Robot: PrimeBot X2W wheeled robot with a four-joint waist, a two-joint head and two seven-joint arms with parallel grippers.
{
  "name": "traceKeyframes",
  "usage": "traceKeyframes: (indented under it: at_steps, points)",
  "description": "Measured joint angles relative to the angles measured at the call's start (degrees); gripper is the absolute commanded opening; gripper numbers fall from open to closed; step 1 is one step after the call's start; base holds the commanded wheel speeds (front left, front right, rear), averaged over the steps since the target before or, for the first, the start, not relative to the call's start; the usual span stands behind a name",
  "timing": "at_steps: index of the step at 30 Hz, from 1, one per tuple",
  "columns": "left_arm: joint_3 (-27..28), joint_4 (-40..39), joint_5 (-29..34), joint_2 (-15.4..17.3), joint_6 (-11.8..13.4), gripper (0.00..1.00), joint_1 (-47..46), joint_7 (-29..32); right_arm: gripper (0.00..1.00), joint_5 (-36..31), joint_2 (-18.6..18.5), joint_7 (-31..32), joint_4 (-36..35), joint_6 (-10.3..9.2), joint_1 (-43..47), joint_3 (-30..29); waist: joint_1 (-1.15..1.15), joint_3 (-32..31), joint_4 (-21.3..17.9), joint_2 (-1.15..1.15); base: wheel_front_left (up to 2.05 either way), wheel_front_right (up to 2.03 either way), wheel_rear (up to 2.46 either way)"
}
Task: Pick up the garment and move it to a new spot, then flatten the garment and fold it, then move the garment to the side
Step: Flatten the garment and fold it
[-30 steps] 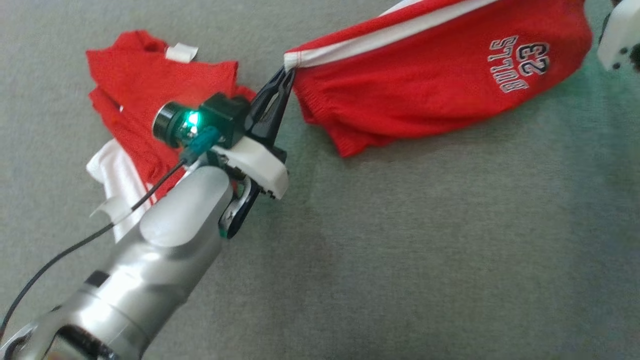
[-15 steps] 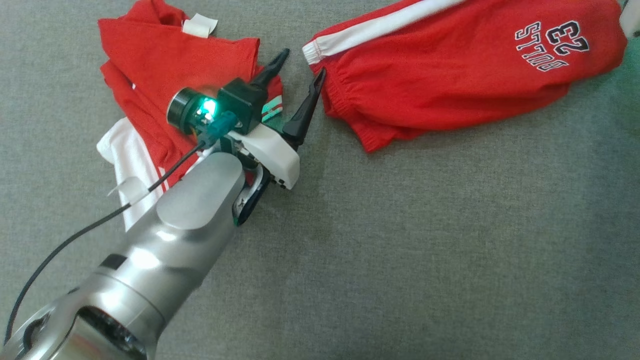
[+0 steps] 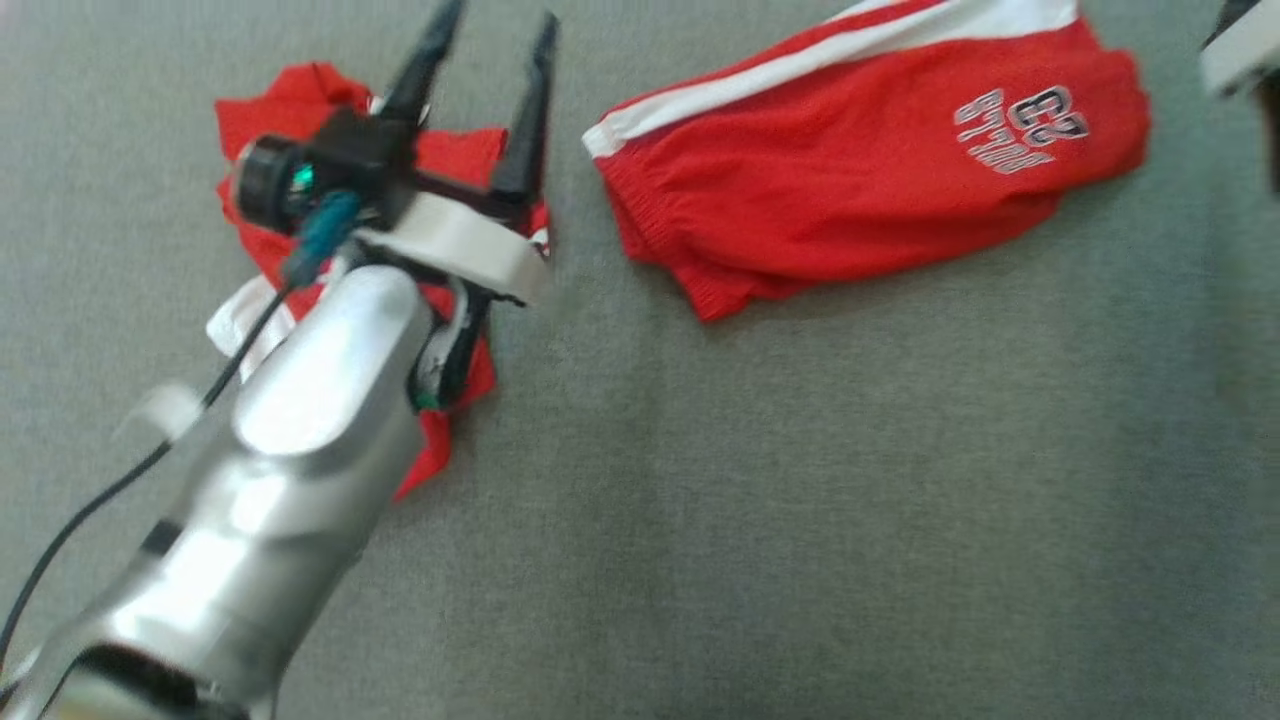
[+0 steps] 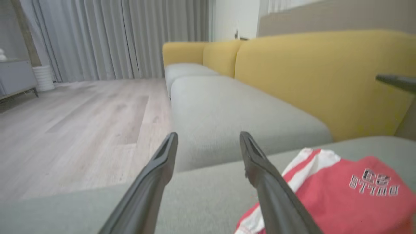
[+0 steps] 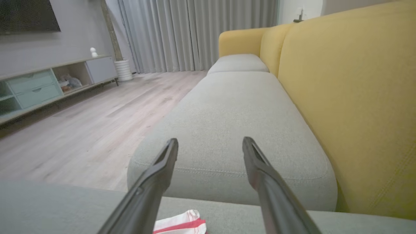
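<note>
The garment (image 3: 860, 180) is a pair of red shorts with a white side stripe and "BULLS 23" lettering. It lies loose on the grey sofa cushion (image 3: 800, 500), held by nothing. My left gripper (image 3: 497, 30) stands open and empty, raised just left of the waistband end. In the left wrist view the left gripper (image 4: 208, 136) has spread fingers, with the shorts (image 4: 351, 195) low on the right. My right gripper (image 5: 210, 141) is open and empty, and a strip of red and white cloth (image 5: 182, 224) lies below it.
A second crumpled red and white garment (image 3: 290, 120) lies under my left arm. The yellow sofa back (image 5: 351, 97) rises on the right. Wooden floor (image 5: 81, 130) and a low cabinet (image 5: 39, 87) lie beyond the cushion's edge. My right wrist's pale housing (image 3: 1238, 55) is at the top right.
Both grippers have opened and let go of the shorts, which have dropped flat onto the cushion. My left gripper has risen and swung left, away from the waistband.
</note>
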Motion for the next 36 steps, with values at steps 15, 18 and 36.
traceKeyframes:
  at_steps: [15, 18, 36]
  points:
    - [17.07, -18.67, 8.27, 1.71, 3.85, 1.00, 27.30, -0.29, 1.00, -10.43, 12.49, -0.74, -15.99, 0.00, 26.33, -18.83, -0.01, -12.25, -5.28, 0.00, 0.00, 0.00, 0.00]
    - [17.81, -18.97, 9.72, 0.10, 3.78, 1.00, 33.73, -0.29, 1.00, -14.69, 16.52, -0.74, -19.22, 0.00, 35.96, -22.58, -0.01, -14.77, -6.10, 0.00, 0.00, 0.00, 0.00]
    - [23.71, -18.84, 17.18, -5.78, -1.41, 1.00, 45.89, -0.27, 1.00, -20.24, 22.45, 3.05, -36.04, 0.00, 55.57, -28.83, 0.01, -17.00, -5.22, 0.00, 0.00, 0.00, 0.00]
